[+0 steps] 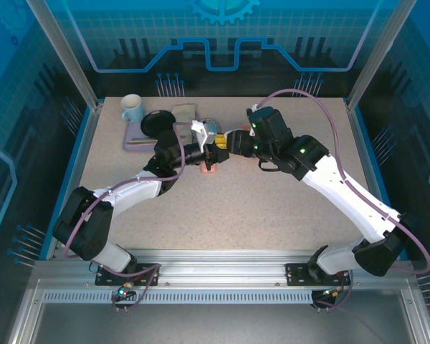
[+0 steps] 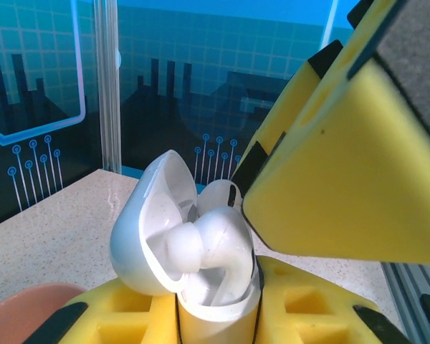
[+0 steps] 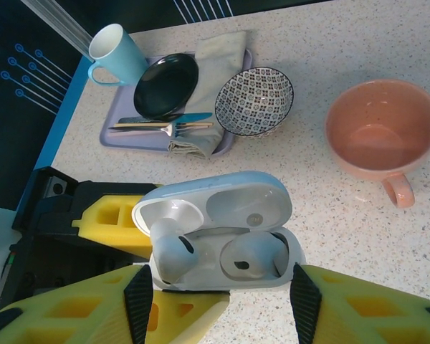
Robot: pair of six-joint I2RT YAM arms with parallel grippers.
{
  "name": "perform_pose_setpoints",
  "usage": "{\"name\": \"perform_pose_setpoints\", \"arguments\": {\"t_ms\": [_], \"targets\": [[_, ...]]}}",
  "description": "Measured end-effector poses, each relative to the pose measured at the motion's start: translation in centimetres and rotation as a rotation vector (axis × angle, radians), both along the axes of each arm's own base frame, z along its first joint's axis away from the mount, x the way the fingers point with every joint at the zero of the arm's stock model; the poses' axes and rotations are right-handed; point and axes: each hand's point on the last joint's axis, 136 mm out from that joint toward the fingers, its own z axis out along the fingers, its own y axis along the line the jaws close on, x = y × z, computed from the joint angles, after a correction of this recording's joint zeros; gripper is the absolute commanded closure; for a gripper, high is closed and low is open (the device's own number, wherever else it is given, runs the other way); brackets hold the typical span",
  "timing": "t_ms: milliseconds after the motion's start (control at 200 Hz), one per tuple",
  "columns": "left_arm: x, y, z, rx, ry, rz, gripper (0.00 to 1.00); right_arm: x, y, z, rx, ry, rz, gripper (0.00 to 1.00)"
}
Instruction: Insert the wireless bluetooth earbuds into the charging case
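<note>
The white charging case [image 3: 222, 215] stands open with its lid [image 3: 244, 197] tipped back, and my left gripper [image 2: 215, 315] is shut on its base. One white earbud [image 3: 254, 258] lies seated in the right well. The other white earbud [image 3: 170, 252] sticks up tilted out of the left well, and the same earbud [image 2: 208, 247] leans against the lid in the left wrist view. My right gripper [image 3: 222, 308] is open, its black pads [image 3: 138, 308] flanking the two ends of the case. In the top view both grippers meet mid-table, left gripper [image 1: 213, 150] facing right gripper [image 1: 229, 143].
A lilac tray [image 3: 115, 129] with a blue mug [image 3: 115, 54], a black plate [image 3: 166, 84], a napkin and cutlery sits behind the case. A patterned bowl [image 3: 254, 100] and a pink cup [image 3: 380, 132] stand nearby. A small salmon-pink object [image 1: 210, 169] lies under the grippers.
</note>
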Motion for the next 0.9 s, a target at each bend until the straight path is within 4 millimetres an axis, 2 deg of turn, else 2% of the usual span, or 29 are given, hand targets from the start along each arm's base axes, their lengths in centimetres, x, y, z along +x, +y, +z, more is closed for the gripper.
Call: {"name": "perform_pose_setpoints", "arguments": {"t_ms": [315,650,900], "targets": [[0.2,0.2,0.0,0.0,-0.001,0.008,1.0,0.3,-0.1,0.1,-0.012,-0.009,-0.006,0.44],[-0.3,-0.1,0.3,-0.007,-0.015,-0.012,1.0,-0.3,-1.0,2.3,0.024,-0.059,-0.012,0.44],[-0.3,-0.2,0.3,-0.007,-0.015,-0.014,1.0,0.0,-1.7,0.3,-0.005,-0.028,-0.03,0.44]]}}
